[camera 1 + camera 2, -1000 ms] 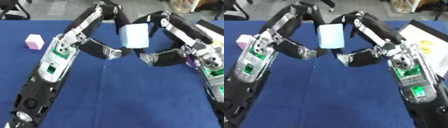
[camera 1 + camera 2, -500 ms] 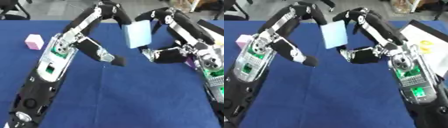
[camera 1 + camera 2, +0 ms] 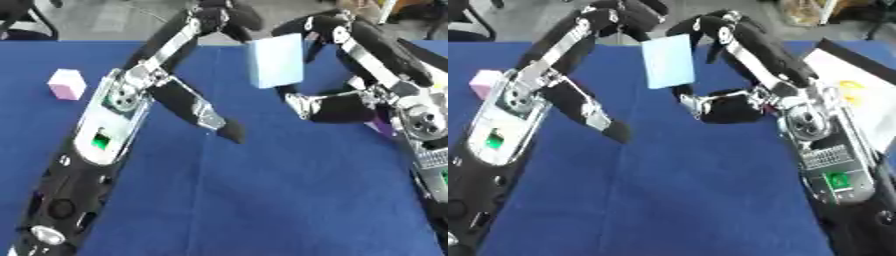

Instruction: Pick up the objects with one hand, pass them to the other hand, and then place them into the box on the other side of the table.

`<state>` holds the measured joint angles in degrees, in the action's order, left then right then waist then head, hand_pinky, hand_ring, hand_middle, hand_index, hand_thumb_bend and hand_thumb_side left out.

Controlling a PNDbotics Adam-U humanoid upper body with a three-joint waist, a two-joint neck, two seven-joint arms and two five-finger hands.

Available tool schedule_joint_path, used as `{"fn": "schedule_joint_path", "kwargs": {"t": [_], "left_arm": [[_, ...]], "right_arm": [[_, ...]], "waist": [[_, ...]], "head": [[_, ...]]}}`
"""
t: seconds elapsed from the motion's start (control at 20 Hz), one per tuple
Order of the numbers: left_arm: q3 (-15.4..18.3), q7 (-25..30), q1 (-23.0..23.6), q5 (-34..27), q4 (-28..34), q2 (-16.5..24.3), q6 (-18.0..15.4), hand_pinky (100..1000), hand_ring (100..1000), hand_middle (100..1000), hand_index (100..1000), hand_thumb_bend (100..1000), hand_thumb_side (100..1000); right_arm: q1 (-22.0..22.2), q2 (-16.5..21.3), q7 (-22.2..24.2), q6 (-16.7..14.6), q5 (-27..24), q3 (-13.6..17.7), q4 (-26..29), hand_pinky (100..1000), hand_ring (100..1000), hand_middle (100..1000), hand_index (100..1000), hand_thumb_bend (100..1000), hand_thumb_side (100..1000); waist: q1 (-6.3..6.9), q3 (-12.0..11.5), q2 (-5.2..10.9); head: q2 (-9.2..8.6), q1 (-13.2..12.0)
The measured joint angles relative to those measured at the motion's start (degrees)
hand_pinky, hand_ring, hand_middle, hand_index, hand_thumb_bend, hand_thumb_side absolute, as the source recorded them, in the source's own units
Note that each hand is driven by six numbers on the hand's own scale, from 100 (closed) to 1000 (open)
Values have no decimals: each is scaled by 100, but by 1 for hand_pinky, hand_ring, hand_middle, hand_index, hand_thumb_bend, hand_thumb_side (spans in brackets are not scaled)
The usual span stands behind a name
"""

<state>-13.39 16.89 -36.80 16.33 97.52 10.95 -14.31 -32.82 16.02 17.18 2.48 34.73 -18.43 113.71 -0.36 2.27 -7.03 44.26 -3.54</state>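
My left hand [image 3: 223, 15] has just let go of the pale blue block [image 3: 275, 61] and drawn back open, leaving it pinched in my right hand [image 3: 319, 27] above the far middle of the desk [image 3: 262, 200], so the handover looks complete.

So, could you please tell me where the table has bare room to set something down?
The blue table is bare between the two forearms, toward the near edge. The far middle is crowded: the light blue block and both arms meet there. A pink cube sits at the far left.
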Motion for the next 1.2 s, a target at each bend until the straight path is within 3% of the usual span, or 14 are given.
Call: {"fn": "schedule_joint_path", "kwargs": {"t": [0.3,0.35,0.4,0.5,0.7,0.9,1.1,1.2], "left_arm": [[201,-1079,3,244,-136,-43,172,724,670,752,774,964,495],[241,-1279,12,268,-168,-50,203,721,667,750,772,965,494],[292,-1468,32,311,-207,-50,237,720,663,748,768,966,495],[398,-1786,112,379,-317,-45,299,717,658,745,763,961,495],[669,-2244,398,386,-550,69,396,713,652,742,758,956,498],[976,-2601,770,340,-635,276,495,708,644,737,753,934,515],[1080,-2762,863,316,-631,366,570,706,635,729,747,923,527],[1187,-2849,1007,334,-630,436,646,702,628,722,740,914,531]], "right_arm": [[6,10,-20,-103,-55,36,0,534,807,540,408,151,100],[8,18,-43,-118,-77,50,0,533,806,543,406,100,100],[9,33,-83,-127,-93,77,0,533,806,539,406,151,100],[12,52,-208,-145,-128,156,0,532,800,538,404,153,100],[68,239,-682,-114,-176,476,0,531,789,536,404,152,100],[197,638,-1446,105,-287,896,1,536,784,534,405,147,100],[259,835,-1910,203,-431,1027,0,509,776,525,408,108,100],[405,952,-2046,280,-418,1139,-77,502,765,511,409,100,100]], "waist": [[0,18,0],[0,19,0],[0,19,0],[0,22,0],[0,24,0],[0,-2,0],[0,-10,0],[2,-22,-6]], "head": [[0,19],[0,22],[0,25],[0,38],[0,194],[0,495],[0,662],[0,880]]}}
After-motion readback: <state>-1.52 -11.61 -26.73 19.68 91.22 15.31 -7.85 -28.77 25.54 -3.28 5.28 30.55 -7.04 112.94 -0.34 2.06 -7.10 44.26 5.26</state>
